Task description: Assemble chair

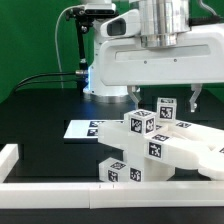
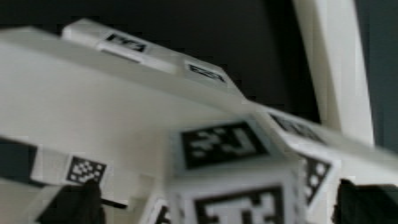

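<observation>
Inspecting from outside, we find the fingers [image 1: 163,100] spread and released, hanging directly above the chair [image 1: 150,150], whose long axis runs along the tabletop [image 1: 50,110] toward the exterior view's right.

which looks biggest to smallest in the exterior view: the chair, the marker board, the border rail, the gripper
1. chair, though the rail sits nearest the camera
2. border rail
3. marker board, partly hidden
4. gripper, open

Rail versus chair is close.
</observation>
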